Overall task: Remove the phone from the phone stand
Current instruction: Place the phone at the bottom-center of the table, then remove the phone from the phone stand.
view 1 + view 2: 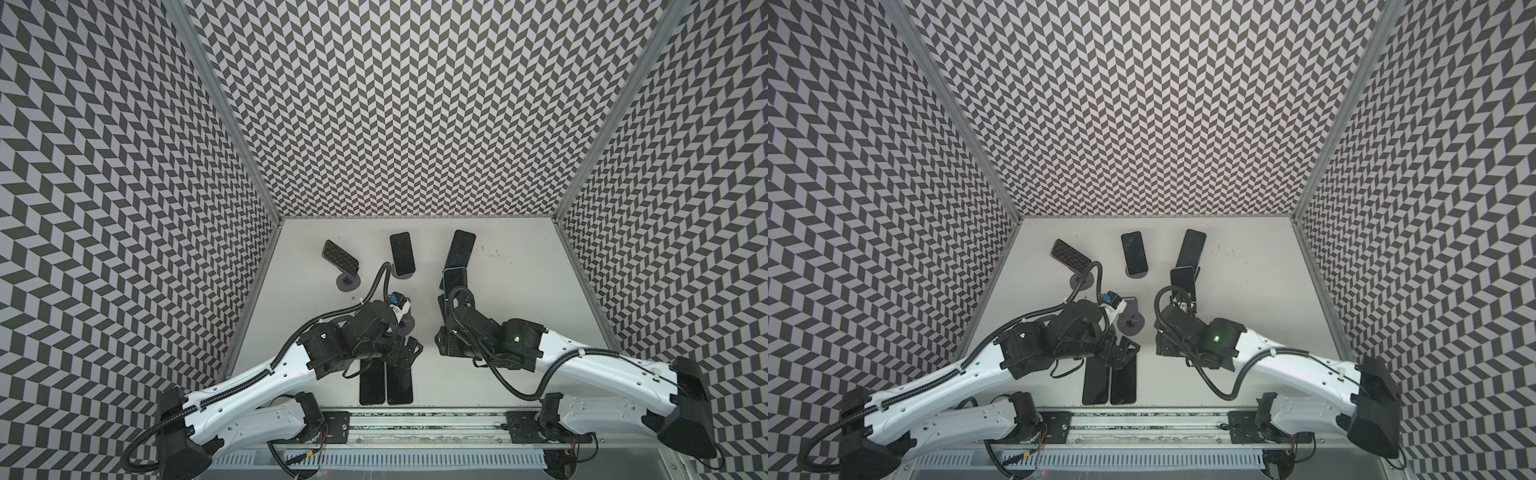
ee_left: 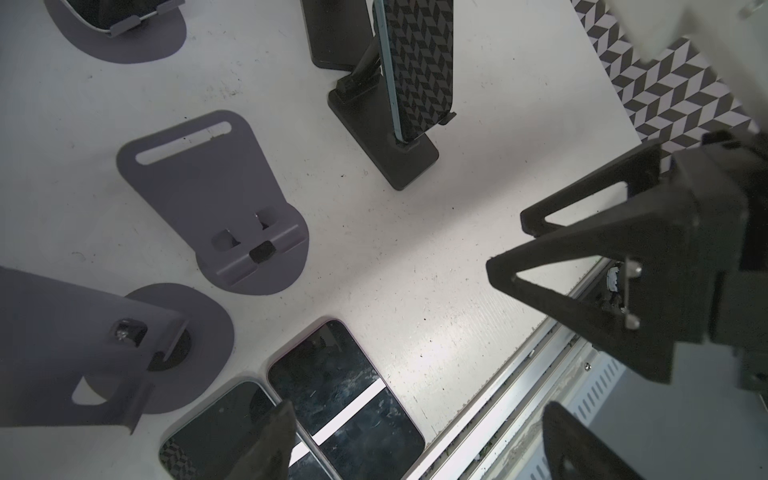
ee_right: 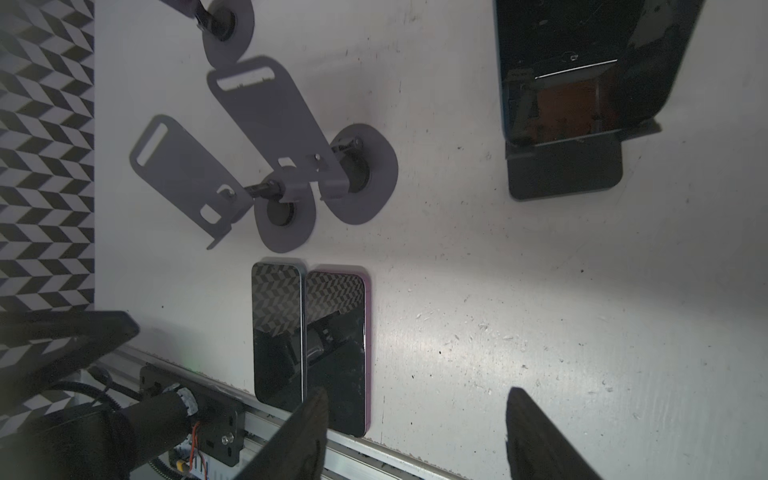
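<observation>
Right gripper (image 3: 417, 392) fingers parted, nothing between them, near the flat phones (image 3: 309, 345). Left gripper (image 2: 417, 405) gapes wide and empty above those flat phones. Beyond them, the phone (image 3: 557, 50) leans on its black phone stand (image 3: 565, 170), with empty grey stands (image 3: 266, 116) crowding close by.

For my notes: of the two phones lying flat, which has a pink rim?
The right phone of the pair: its rim is pink, while the left phone beside it has a pale, silvery rim.
</observation>
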Controlling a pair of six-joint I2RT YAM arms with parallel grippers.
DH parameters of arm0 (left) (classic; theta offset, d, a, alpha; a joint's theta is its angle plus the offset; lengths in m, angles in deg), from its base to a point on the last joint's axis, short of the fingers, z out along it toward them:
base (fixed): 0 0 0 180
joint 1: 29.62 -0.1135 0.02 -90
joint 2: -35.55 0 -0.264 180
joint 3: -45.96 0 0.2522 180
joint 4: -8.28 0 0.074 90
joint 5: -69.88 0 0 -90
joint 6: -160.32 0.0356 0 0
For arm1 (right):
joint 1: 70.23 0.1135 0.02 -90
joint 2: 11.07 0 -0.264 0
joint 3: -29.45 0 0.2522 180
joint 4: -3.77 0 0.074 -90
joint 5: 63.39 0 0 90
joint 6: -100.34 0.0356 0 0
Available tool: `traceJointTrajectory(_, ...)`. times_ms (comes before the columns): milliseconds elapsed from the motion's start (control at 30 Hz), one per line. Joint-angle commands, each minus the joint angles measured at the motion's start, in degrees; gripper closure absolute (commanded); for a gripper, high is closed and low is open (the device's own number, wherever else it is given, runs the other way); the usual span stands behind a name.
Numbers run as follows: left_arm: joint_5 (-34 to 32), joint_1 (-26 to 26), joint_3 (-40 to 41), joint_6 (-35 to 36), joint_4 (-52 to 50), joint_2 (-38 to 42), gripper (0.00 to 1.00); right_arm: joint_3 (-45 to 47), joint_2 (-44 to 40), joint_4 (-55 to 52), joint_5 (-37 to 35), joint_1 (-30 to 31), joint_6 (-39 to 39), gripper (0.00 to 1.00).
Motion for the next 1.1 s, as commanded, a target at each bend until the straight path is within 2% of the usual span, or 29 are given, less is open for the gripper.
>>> traceJointTrajectory(0, 0.7, -0.1, -3.1, 2.4, 3.5, -2.8, 0.07, 0.4, -2.8, -1.0, -2.2, -2.5, -2.2, 0.34)
traceJointTrajectory(333, 1.6, -0.1, -9.6, 5.6, 6.3, -11.7, 0.06, -0.8, -6.2, -2.3, -1.1, -11.8, -8.8, 0.33)
traceJointTrajectory(633, 0.8, -0.2, -16.5, 9.4, 7.8, -19.9, 0.06, -5.5, -3.1, -1.3, 0.8, -19.0, -17.6, 0.32)
traceJointTrajectory(867, 0.7, -3.3, -19.7, 11.1, 8.4, -24.1, 0.06, -8.6, 1.1, 0.4, 5.0, -24.9, -23.2, 0.31)
traceJointTrajectory(1067, 3.1, -7.1, -19.6, 11.6, 9.8, -24.7, 0.06, -9.6, 4.7, 2.1, 5.5, -26.6, -26.5, 0.29)
